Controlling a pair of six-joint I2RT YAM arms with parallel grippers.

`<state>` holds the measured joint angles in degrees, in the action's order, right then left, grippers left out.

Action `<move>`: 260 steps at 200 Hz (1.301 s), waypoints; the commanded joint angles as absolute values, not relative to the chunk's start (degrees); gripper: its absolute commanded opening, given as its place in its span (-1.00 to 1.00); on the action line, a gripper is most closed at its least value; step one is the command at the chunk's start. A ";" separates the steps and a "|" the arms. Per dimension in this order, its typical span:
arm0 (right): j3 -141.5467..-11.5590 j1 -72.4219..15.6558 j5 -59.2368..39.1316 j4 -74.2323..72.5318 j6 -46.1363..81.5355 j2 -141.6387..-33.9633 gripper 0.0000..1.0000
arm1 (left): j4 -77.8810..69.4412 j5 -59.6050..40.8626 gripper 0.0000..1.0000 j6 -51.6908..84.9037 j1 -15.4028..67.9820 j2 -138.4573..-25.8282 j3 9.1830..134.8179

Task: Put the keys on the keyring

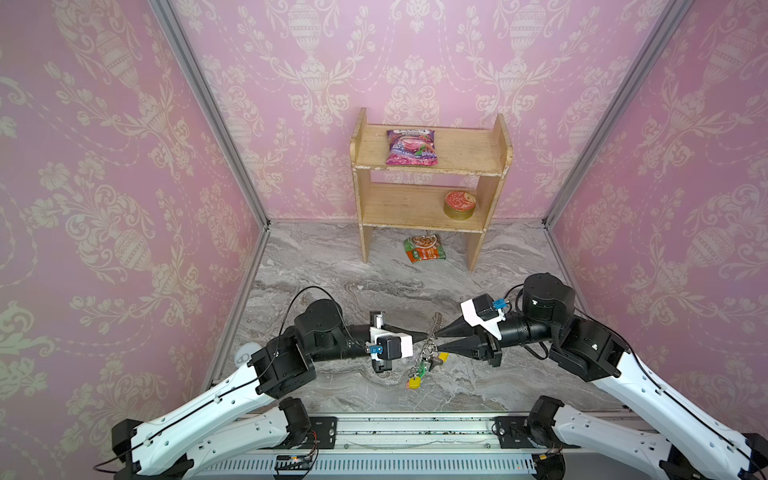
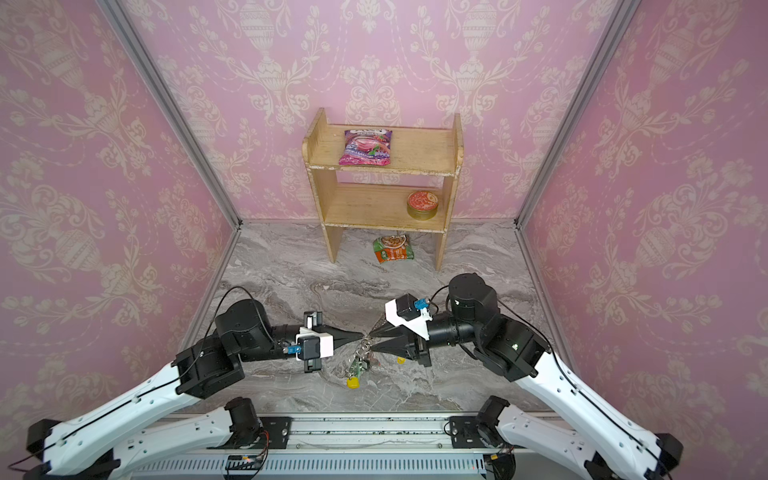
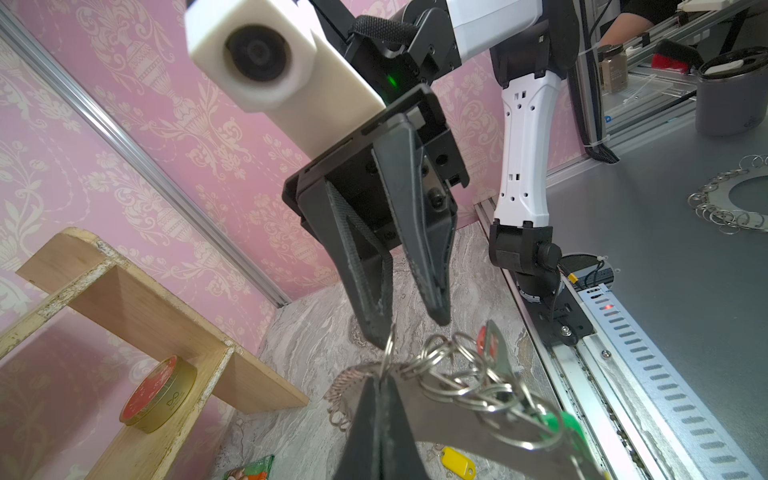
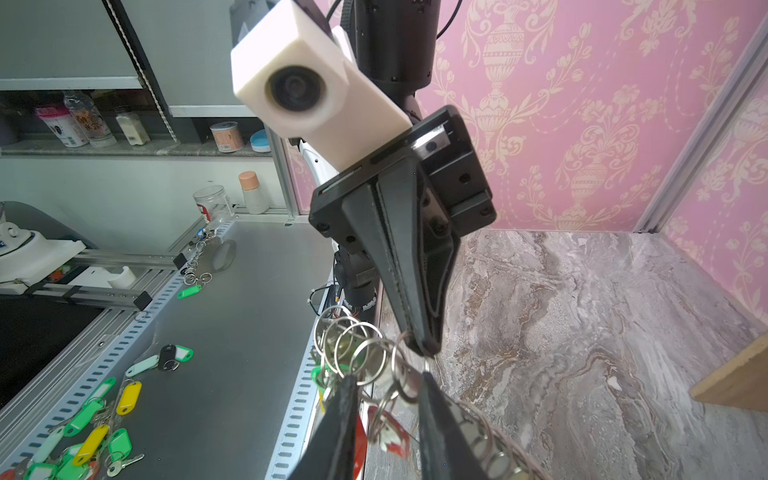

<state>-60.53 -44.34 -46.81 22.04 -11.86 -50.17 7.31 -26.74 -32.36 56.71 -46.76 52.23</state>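
Note:
The keyring, a grey-brown band edged with silver loops, hangs in the air between both grippers. My left gripper is shut on its edge at one loop. My right gripper faces it tip to tip, jaws parted around several loops and an orange-red tagged key. Green and yellow tagged keys dangle below. Another yellow tagged key lies on the marble floor.
A wooden shelf at the back holds a purple packet and a round tin; a green-orange packet lies under it. The arms' rail runs along the front. Outside the cell lie spare tagged keys.

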 commanded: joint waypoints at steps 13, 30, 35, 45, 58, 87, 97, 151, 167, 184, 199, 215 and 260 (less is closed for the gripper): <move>-61.91 -44.31 -48.86 22.92 -11.58 -50.36 -0.55 | 4.66 -28.30 -1.00 -33.37 56.78 -46.24 54.73; -61.90 -44.32 -49.24 22.94 -11.64 -50.18 -0.63 | 4.72 -28.06 -1.00 -33.55 56.78 -46.23 54.84; -61.79 -44.38 -49.43 23.10 -11.64 -50.09 -0.66 | 4.83 -27.99 -1.00 -33.55 56.78 -46.18 54.77; -61.75 -44.32 -49.71 23.23 -11.84 -49.92 -0.71 | 4.75 -27.86 -1.00 -33.57 56.78 -46.23 54.81; -61.86 -44.45 -50.21 23.61 -12.08 -49.90 -0.73 | 4.66 -27.77 -1.00 -33.61 56.78 -46.20 54.84; -62.14 -44.90 -50.59 25.15 -13.70 -50.34 -0.75 | 4.46 -28.41 -1.00 -33.27 56.78 -46.46 55.21; -62.24 -45.37 -50.30 25.64 -14.41 -50.45 -0.75 | 4.48 -28.64 -1.00 -33.18 56.78 -46.68 55.43; -60.47 -46.06 -44.53 24.03 -14.56 -47.61 -0.35 | 5.63 -28.98 -1.00 -32.96 56.73 -47.29 56.18; -59.56 -46.09 -41.98 23.13 -14.07 -46.23 -0.26 | 5.62 -28.92 -1.00 -32.87 56.78 -47.31 56.19; -58.66 -46.00 -39.39 22.08 -13.76 -44.77 -0.24 | 5.55 -28.88 -1.00 -32.78 56.78 -47.42 56.23; -58.10 -45.99 -38.50 21.08 -13.40 -43.71 -0.22 | 5.44 -28.94 -1.00 -32.61 56.77 -47.54 56.17; -57.97 -46.03 -38.36 20.61 -13.16 -43.52 -0.22 | 5.09 -29.13 -1.00 -32.18 56.78 -47.70 56.21; -57.49 -46.22 -37.95 19.35 -12.84 -44.12 -0.22 | 3.77 -28.34 -1.00 -30.13 56.78 -48.51 55.70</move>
